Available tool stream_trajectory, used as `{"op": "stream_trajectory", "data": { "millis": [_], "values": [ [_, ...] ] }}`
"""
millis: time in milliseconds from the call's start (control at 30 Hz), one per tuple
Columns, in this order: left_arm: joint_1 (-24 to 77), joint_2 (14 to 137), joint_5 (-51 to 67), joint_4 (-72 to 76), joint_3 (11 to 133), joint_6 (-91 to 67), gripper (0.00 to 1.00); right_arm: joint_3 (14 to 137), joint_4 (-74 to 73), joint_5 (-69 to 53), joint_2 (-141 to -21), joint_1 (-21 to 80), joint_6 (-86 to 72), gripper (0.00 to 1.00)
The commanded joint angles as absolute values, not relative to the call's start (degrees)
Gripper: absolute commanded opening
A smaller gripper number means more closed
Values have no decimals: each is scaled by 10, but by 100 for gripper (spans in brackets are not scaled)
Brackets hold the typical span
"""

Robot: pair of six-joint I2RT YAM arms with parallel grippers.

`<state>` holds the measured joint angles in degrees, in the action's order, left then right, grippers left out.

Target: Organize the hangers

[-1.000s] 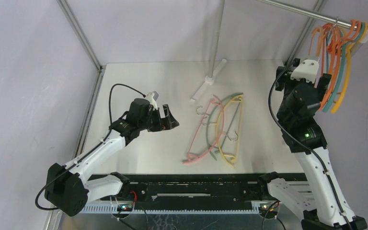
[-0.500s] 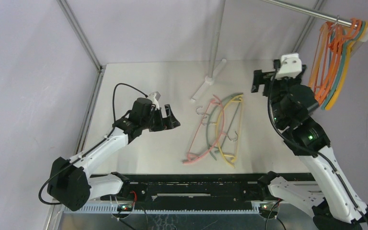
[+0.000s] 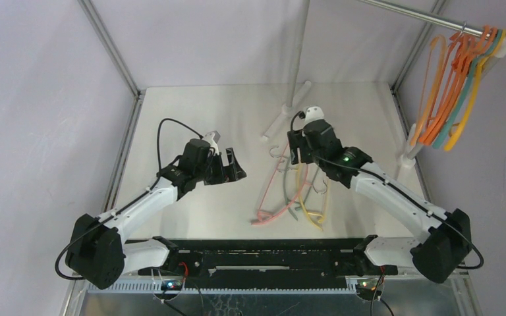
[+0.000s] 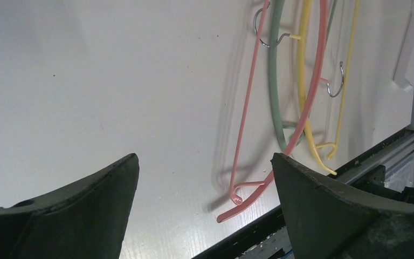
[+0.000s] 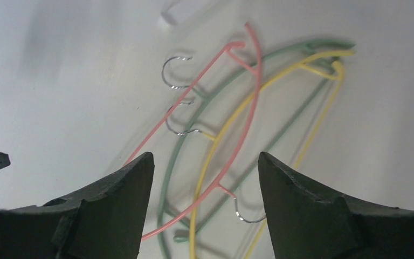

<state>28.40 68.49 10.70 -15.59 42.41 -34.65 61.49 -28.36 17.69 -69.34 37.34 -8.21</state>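
Directly beneath the right gripper [image 5: 205, 162], spread wide and empty, three hangers lie overlapped on the table [image 3: 191, 105]: one pink hanger [image 4: 247, 102], one green hanger [image 4: 272, 81], one yellow hanger [image 4: 301, 65]. They lie ahead of the left gripper [image 4: 205, 162], which is also spread and empty.

I seem to be in a robotics lab cell. My left arm [image 3: 138, 204] and right arm [image 3: 395, 194] stand at a bare white desk [image 3: 191, 112], boxed in by plain pale walls [image 3: 39, 131] and metal frame posts [image 3: 109, 47]. A steel rail [image 3: 421, 16] crosses one corner.
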Motion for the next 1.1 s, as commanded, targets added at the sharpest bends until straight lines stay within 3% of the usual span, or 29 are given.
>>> {"op": "stream_trajectory", "data": {
  "millis": [0, 400, 767, 1067],
  "values": [
    [281, 681, 103, -136, 424, -349, 97, 617, -282, 169, -718, 397, -174, 77],
    [322, 684, 90, -168, 441, -278, 96, 465, -265, 135, -702, 387, -302, 75],
    [416, 710, 64, -165, 478, -254, 95, 482, -166, 63, -820, 273, -273, 72],
    [449, 712, 50, -164, 489, -231, 94, 510, -126, 23, -905, 241, -253, 61]
  ]
}}
